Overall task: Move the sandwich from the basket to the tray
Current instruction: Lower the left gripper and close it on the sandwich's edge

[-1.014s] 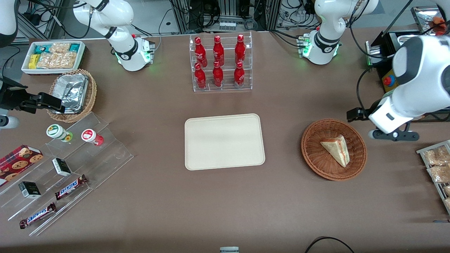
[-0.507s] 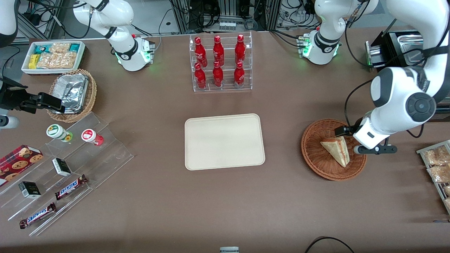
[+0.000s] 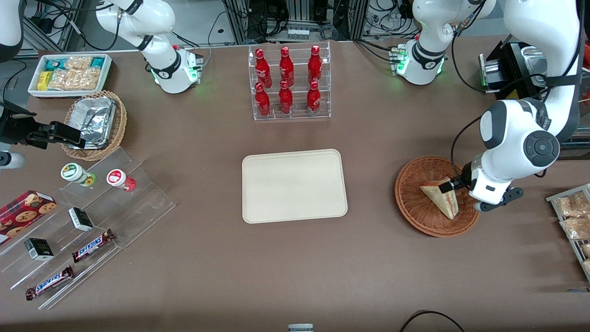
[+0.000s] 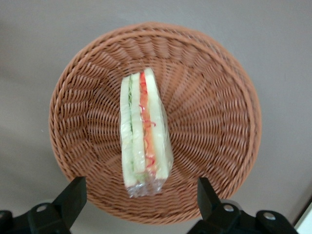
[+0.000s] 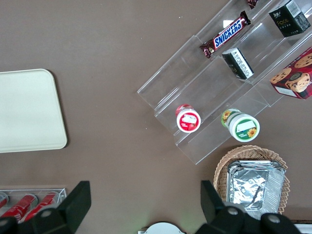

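The sandwich point(image 3: 441, 197) point(image 4: 145, 131), a wrapped pale wedge with red and green filling, lies in the round reddish-brown basket point(image 3: 410, 207) point(image 4: 219, 122) toward the working arm's end of the table. My left gripper point(image 3: 454, 188) point(image 4: 140, 197) hangs open well above the basket, over the sandwich's wide end. Its black fingers point(image 4: 73, 195) stand far apart on either side of the sandwich, touching nothing. The beige tray point(image 3: 293, 185) point(image 5: 27, 109) lies bare at the table's middle, beside the basket.
A clear rack of red bottles point(image 3: 289, 83) stands farther from the front camera than the tray. A foil-filled tan basket point(image 3: 94, 124), a white snack bin point(image 3: 69, 74) and a stepped acrylic stand point(image 3: 83, 216) sit toward the parked arm's end. Packets on a wire rack point(image 3: 574, 221) lie beside the basket.
The left arm swung in from the table's end and lowered until its gripper is over the sandwich in the basket. The sandwich and basket have not moved.
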Controlling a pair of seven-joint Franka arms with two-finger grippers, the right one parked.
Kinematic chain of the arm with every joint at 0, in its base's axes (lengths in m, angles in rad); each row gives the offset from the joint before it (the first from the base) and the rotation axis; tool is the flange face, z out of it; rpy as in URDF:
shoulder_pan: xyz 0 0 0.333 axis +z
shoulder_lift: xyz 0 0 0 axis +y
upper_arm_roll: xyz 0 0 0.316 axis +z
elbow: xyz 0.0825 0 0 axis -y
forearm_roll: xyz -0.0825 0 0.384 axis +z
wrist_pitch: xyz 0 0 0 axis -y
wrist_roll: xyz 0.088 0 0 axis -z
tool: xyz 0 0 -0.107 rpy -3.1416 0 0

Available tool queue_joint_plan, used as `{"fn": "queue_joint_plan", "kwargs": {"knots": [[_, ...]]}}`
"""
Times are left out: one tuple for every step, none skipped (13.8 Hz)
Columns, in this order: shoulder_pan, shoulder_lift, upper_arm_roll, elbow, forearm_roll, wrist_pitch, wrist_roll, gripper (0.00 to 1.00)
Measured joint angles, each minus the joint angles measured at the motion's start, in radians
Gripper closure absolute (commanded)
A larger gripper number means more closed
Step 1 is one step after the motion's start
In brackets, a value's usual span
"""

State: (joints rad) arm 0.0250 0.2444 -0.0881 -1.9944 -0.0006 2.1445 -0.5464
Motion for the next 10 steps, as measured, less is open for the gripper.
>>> {"fn": "queue_joint_plan", "kwargs": {"knots": [[0.000, 0.004, 0.000, -0.007, 0.000, 0.018, -0.044, 0.00], [0.000, 0.010, 0.000, -0.015, -0.001, 0.036, -0.065, 0.00], [0.000, 0.015, 0.000, -0.026, -0.002, 0.059, -0.075, 0.00], [0.000, 0.020, 0.000, -0.041, -0.002, 0.085, -0.081, 0.00], [0.000, 0.024, 0.000, -0.056, -0.002, 0.109, -0.084, 0.00], [0.000, 0.029, 0.000, -0.067, -0.003, 0.126, -0.087, 0.00], [0.000, 0.036, 0.000, -0.074, -0.003, 0.138, -0.090, 0.00], [0.000, 0.044, 0.000, -0.078, -0.003, 0.146, -0.091, 0.00], [0.000, 0.052, 0.000, -0.082, -0.003, 0.158, -0.091, 0.00], [0.000, 0.061, 0.000, -0.088, -0.003, 0.176, -0.092, 0.10]]}}
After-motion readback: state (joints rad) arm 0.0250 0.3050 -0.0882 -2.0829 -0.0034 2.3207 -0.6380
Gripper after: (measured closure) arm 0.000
